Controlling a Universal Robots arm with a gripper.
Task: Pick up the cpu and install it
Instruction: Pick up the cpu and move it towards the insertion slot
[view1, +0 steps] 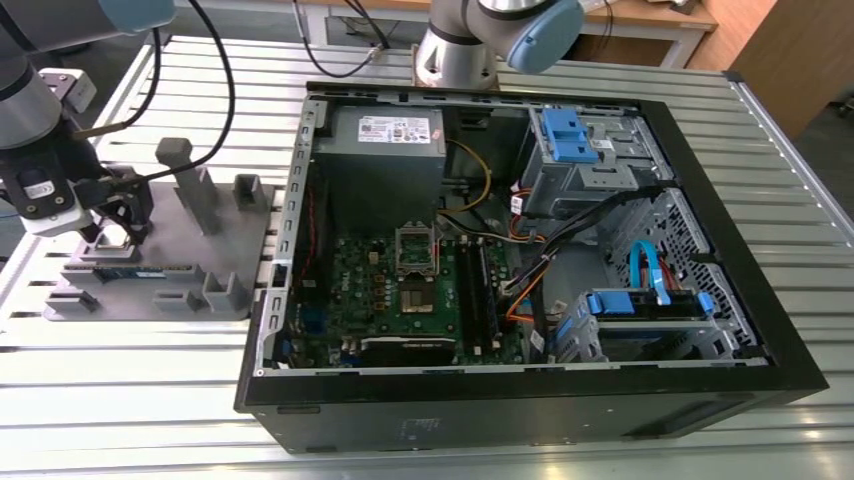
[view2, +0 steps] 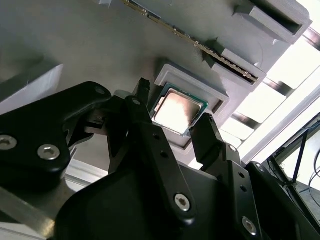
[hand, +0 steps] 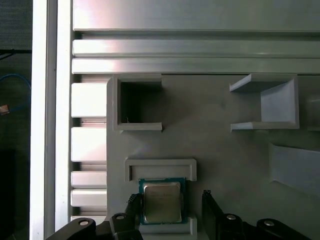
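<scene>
Gripper (view2: 172, 106) is low over the grey tray (view1: 187, 255), jaws open, one finger either side of the cpu (hand: 161, 202). The chip lies flat in its pocket near the tray's edge, on the exterior view's left. Nothing gripped yet. Best play, I'd say: centre up, pinch opposite rims evenly, lift straight clear of the pocket walls.

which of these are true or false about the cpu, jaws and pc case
The small square silver-topped cpu lies in a recess of the grey plastic fixture plate. True.
The jaws are shut on the cpu. False: they stand open, one either side of it.
The black metal computer case lies with its side open. True.
The cpu is inside the case. False: it is on the plate, outside the case.
</scene>
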